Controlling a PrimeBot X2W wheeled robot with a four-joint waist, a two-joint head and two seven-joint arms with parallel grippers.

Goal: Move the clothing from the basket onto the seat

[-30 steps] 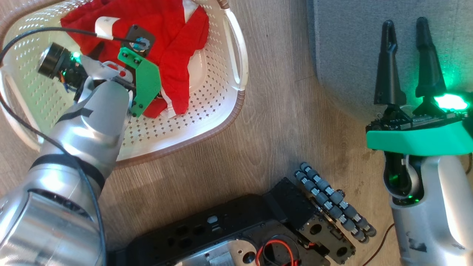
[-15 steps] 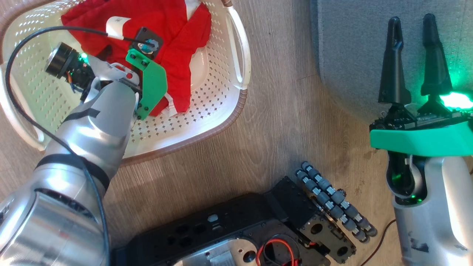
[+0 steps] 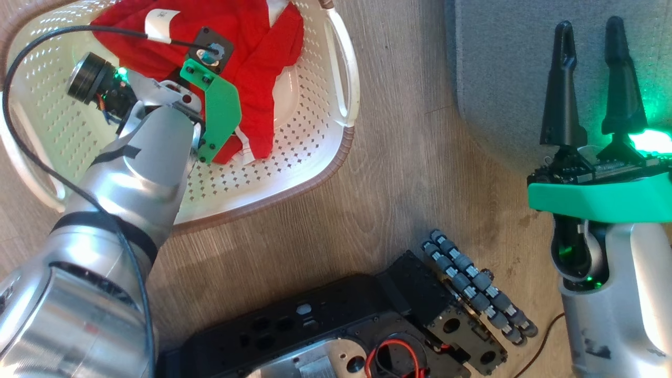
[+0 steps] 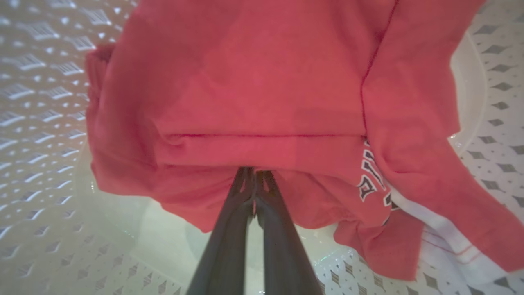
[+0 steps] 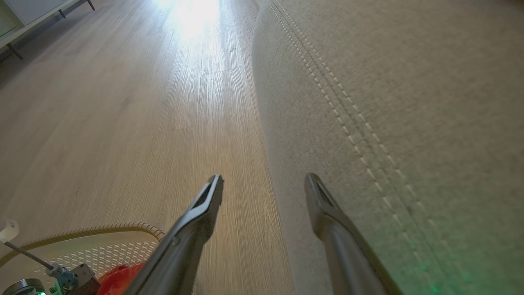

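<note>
clothing: a rumpled red heap of clothing (image 4: 262,82) with white trim and lettering lies in the basket (image 3: 344,144), spread over its floor from the far edge to the middle.
left gripper: your left gripper (image 4: 254,174) has its two dark fingers pressed together. the tips are tucked into a fold at the heap's near hem and seem to pinch a thin layer of cloth.
right gripper: your right gripper (image 3: 589,25) is spread wide with nothing between the fingers, above the near corner of the seat (image 3: 504,79).
handling: expect light, soft, limp fabric that drapes and drags. loose layers may cling and come along. a bunched fold or the thicker hem should hold more surely than one layer.
path: the grey seat is well apart from the basket, with bare wood floor (image 3: 399,173) between them.
</note>
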